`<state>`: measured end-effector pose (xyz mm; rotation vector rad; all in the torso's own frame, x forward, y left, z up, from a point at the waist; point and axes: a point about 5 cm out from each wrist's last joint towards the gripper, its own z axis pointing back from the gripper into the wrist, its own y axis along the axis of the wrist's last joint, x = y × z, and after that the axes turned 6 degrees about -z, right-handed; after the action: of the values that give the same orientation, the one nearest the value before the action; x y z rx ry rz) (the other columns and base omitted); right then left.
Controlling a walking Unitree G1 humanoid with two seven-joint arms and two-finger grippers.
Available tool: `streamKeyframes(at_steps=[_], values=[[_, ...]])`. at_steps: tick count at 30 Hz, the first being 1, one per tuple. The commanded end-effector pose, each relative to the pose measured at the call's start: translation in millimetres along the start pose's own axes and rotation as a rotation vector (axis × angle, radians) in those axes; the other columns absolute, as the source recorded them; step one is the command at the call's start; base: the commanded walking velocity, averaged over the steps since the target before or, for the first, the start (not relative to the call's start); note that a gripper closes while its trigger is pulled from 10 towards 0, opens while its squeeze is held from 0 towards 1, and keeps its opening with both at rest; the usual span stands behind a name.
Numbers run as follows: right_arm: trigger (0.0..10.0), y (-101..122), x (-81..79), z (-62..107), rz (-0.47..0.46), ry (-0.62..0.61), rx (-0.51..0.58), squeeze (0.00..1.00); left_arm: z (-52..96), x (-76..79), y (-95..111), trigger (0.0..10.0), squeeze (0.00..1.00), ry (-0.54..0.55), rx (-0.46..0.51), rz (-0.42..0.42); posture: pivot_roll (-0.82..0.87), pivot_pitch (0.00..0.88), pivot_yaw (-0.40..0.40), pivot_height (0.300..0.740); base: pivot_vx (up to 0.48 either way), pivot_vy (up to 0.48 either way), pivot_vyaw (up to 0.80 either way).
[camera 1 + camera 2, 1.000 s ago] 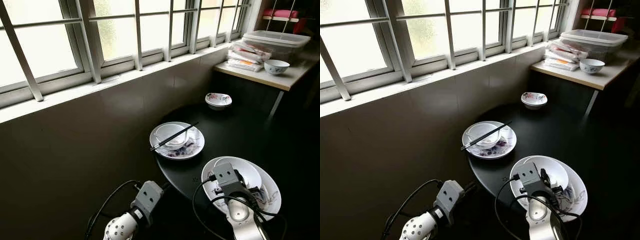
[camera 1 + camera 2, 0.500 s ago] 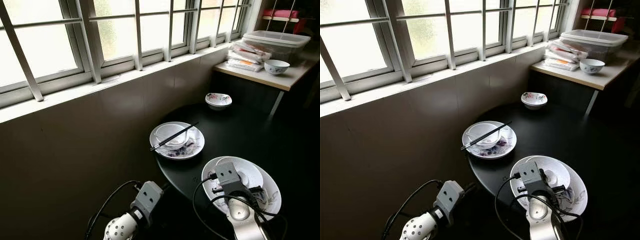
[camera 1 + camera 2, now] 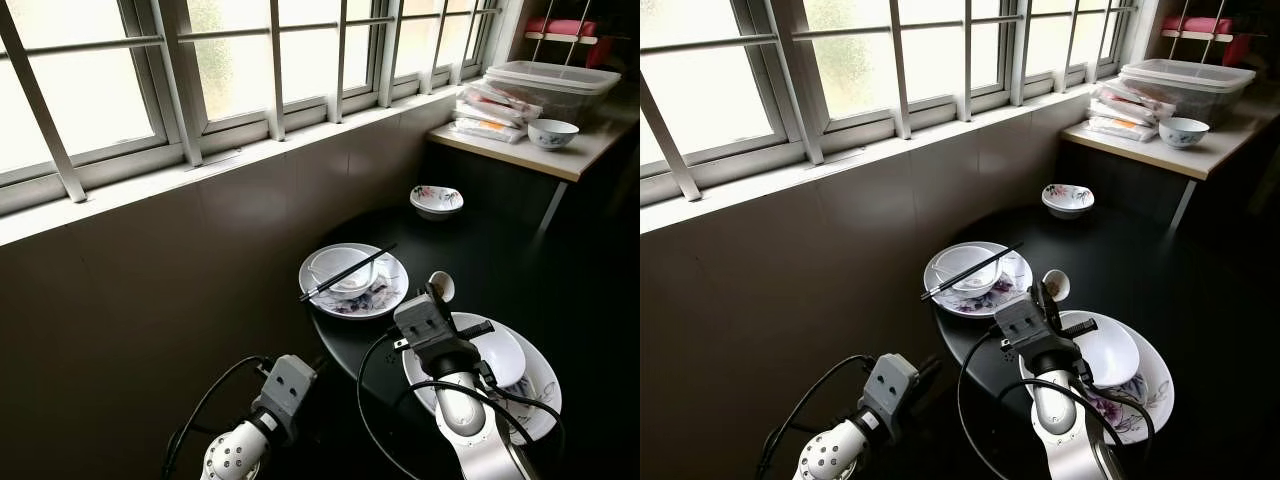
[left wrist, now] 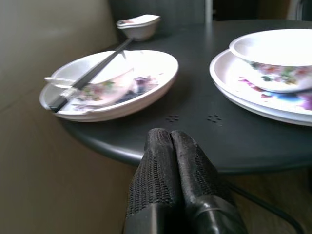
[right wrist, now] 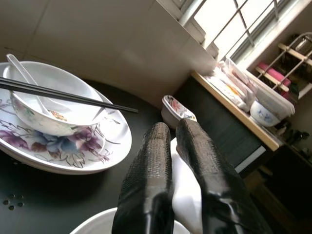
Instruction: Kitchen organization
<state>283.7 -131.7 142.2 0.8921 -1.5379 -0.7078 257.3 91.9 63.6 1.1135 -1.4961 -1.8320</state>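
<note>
Right wrist view shows our right gripper point(image 5: 183, 161) with its fingers point(image 5: 146, 180) pinching the handle of a white ceramic spoon point(image 3: 440, 285). In the head views the spoon's bowl sticks up above the fingers, held in the air over the dark round worktop point(image 3: 470, 255), between the two plate stacks. Half a second ago this gripper was down inside the near bowl point(image 3: 500, 355) on the near right plate point(image 3: 535, 395), and the spoon lay there; now the arm has risen and swung left, and the bowl looks empty. So we judge the spoon is lifted clear, and the next step is likely to set it with the other cutlery.

The likeliest target is the far left plate point(image 3: 385, 295), whose bowl point(image 3: 335, 270) already carries a spoon and a pair of black chopsticks point(image 3: 350, 272) lying across its rim. Those chopsticks could be knocked off if we come down carelessly.

Our left gripper point(image 4: 175, 170) hangs low beside the near edge of the worktop, fingers pressed together, idle. A small patterned dish point(image 3: 437, 199) sits at the far side, well apart.
</note>
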Motion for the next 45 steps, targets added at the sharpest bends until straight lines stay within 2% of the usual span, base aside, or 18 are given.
streamKeyframes(at_steps=[1, 2, 3, 7, 11, 17, 20, 25, 28, 35, 41, 44, 45], values=[[9.9, 15, -5.7, -2.2, 0.010, 0.053, 0.091, 0.00, 0.3, -18.4, 1, 10.0, 0.00, 0.118, 0.006, 0.002, 0.01, 0.000, -0.032, 0.740, 0.000, 0.000, 0.80], [10.0, 17, -8.8, -2.6, 0.001, 0.081, 0.112, 0.00, 1.4, -28.2, 0, 10.0, 0.00, 0.180, -0.006, 0.006, 0.01, 0.000, -0.033, 0.740, 0.000, 0.000, 0.80], [10.0, 17, -8.8, -2.6, 0.001, 0.081, 0.112, 0.00, 1.4, -28.2, 0, 10.0, 0.00, 0.180, -0.006, 0.006, 0.01, 0.000, -0.033, 0.740, 0.000, 0.000, 0.80], [10.0, 22, -15.2, -3.1, -0.023, 0.158, 0.154, 0.00, 8.8, -54.4, -4, 10.0, 0.00, 0.350, -0.046, -0.018, 0.02, 0.000, -0.034, 0.740, 0.000, 0.000, 0.80], [10.0, 25, -20.1, -1.4, -0.024, 0.198, 0.190, 0.00, 14.4, -62.7, -4, 10.0, 0.00, 0.402, -0.059, -0.030, 0.02, 0.000, -0.032, 0.740, 0.000, 0.000, 0.80], [10.0, 26, -26.5, 3.4, -0.029, 0.258, 0.221, 0.00, 22.0, -55.2, 0, 10.0, 0.00, 0.380, -0.048, -0.006, 0.03, 0.000, -0.031, 0.740, 0.000, 0.000, 0.80], [10.0, 22, -35.1, 8.9, -0.060, 0.323, 0.213, 0.00, 25.6, -47.8, -4, 10.0, 0.00, 0.354, -0.065, -0.006, 0.03, 0.000, -0.031, 0.740, 0.000, 0.095, 0.80], [10.0, 14, -44.2, 13.3, -0.060, 0.409, 0.174, 0.00, 26.6, -45.4, -4, 10.0, 0.00, 0.341, -0.072, 0.002, 0.03, 0.000, -0.032, 0.740, 0.000, 0.402, 0.80], [10.0, 5, -43.8, 12.0, -0.101, 0.396, 0.116, 0.00, 25.9, -46.5, -3, 10.0, 0.00, 0.347, -0.069, -0.003, 0.03, 0.000, -0.031, 0.740, 0.000, 0.470, 0.80], [10.0, -5, -41.0, 10.7, -0.141, 0.389, 0.071, 0.00, 24.6, -47.3, 0, 10.0, 0.00, 0.348, -0.059, -0.016, 0.03, 0.000, -0.027, 0.740, 0.000, 0.000, 0.80], [10.0, -14, -45.3, 15.3, -0.162, 0.409, 0.028, 0.00, 24.4, -44.5, 1, 10.0, 0.00, 0.329, -0.051, -0.017, 0.03, 0.000, -0.026, 0.740, 0.000, 0.000, 0.80], [10.0, -19, -48.2, 18.5, -0.166, 0.421, 0.006, 0.00, 24.9, -41.5, -2, 10.0, 0.00, 0.306, -0.068, -0.016, 0.03, 0.000, -0.025, 0.740, 0.000, 0.000, 0.80], [10.0, -25, -50.1, 21.3, -0.168, 0.431, -0.019, 0.00, 25.2, -37.1, -6, 10.0, 0.00, 0.277, -0.100, -0.021, 0.04, 0.000, -0.025, 0.740, 0.000, 0.000, 0.80]])
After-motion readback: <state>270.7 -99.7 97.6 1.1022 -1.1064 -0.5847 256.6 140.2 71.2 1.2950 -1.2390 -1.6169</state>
